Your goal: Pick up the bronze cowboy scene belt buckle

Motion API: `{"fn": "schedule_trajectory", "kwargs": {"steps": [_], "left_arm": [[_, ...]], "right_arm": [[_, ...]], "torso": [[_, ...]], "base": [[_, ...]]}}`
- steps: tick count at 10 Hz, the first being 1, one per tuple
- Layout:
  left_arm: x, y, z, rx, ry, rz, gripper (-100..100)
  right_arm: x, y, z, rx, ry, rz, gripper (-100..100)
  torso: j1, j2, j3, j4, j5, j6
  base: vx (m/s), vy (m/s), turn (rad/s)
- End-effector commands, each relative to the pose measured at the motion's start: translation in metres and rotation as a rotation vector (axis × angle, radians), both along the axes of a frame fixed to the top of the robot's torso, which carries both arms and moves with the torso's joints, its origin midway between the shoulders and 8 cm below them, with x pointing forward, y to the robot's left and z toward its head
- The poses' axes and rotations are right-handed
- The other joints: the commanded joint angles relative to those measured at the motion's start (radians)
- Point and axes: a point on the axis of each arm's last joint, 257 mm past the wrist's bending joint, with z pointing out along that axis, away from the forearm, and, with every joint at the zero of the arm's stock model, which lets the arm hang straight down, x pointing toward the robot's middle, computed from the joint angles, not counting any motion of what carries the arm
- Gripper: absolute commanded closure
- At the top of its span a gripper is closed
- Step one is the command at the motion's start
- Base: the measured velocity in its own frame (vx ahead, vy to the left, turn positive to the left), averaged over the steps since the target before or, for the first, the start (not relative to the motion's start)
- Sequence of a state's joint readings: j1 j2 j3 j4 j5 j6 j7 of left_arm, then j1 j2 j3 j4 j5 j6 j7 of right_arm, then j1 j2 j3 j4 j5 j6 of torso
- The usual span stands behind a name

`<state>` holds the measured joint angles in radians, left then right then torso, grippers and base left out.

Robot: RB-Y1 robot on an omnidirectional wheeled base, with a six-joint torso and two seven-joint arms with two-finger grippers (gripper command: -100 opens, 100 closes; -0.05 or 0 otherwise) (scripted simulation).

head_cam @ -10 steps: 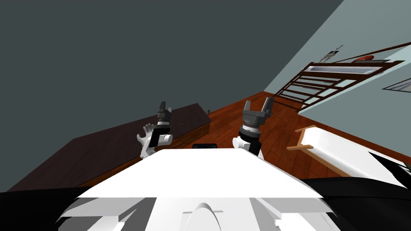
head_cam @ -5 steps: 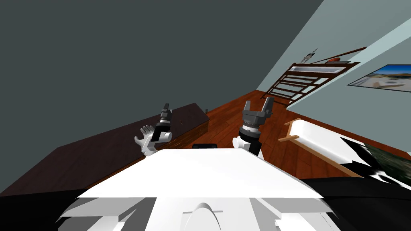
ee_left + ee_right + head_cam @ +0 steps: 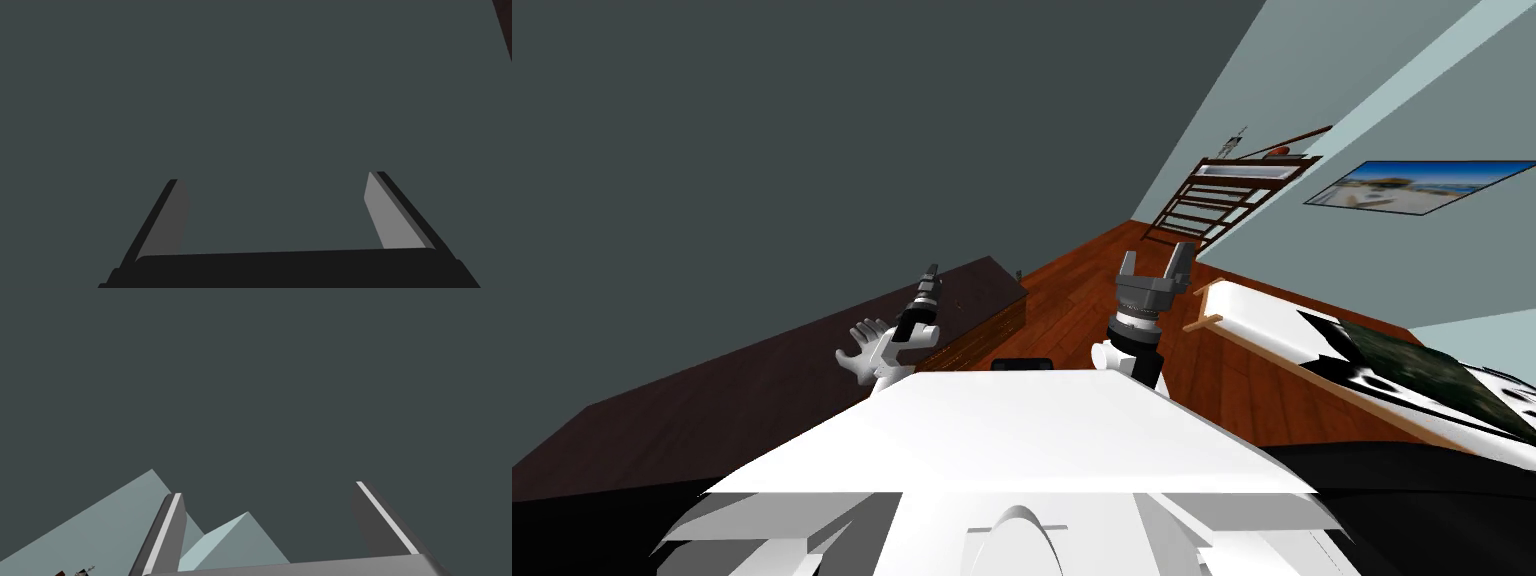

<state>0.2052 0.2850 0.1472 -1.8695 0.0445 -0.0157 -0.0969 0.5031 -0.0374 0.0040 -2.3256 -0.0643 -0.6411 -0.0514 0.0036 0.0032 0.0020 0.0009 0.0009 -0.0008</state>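
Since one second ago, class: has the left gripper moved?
Yes. The left gripper has swung toward the far end of the dark wooden cabinet and rolled edge-on, while my head view also turned.

Flat, rather dim, even light lies over everything, and every edge is crisp. The wide head lens tilts and splays the dark grey wall (image 3: 812, 150) and red-brown plank floor (image 3: 1087, 290) toward the corners.
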Motion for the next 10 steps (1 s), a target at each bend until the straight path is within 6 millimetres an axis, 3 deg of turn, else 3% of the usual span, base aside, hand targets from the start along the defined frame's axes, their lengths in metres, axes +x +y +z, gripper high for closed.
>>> {"fn": "schedule_trajectory", "kwargs": {"steps": [1,4,8,9,10], "left_arm": [[0.009,0.013,-0.021,0.009,0.068,0.023,-100],[0.014,0.023,-0.039,0.016,0.127,0.042,-100],[0.02,0.052,-0.097,0.032,0.308,0.094,-100],[0.02,0.053,-0.098,0.031,0.313,0.096,-100],[0.019,0.062,-0.118,0.035,0.373,0.111,-100]], "right_arm": [[0.0,0.0,0.0,0.0,0.0,0.0,0],[0.0,0.0,0.0,0.0,0.0,0.0,0],[0.0,0.0,0.0,0.0,0.0,0.0,0],[0.0,0.0,0.0,0.0,0.0,0.0,0],[0.0,0.0,0.0,0.0,0.0,0.0,0]], "torso": [[0.0,0.0,0.0,0.0,0.0,0.0],[-0.001,-0.002,-0.001,-0.001,0.0,0.001],[0.0,-0.003,-0.002,-0.001,0.0,0.0],[-0.001,-0.004,-0.002,-0.001,0.0,0.0],[-0.001,-0.004,-0.002,-0.001,0.0,0.0]], "base": [[-0.039,0.022,-0.131],[-0.03,0.015,-0.101],[-0.023,0.02,-0.134],[-0.004,0.013,-0.078],[0.003,0.015,-0.137]]}}
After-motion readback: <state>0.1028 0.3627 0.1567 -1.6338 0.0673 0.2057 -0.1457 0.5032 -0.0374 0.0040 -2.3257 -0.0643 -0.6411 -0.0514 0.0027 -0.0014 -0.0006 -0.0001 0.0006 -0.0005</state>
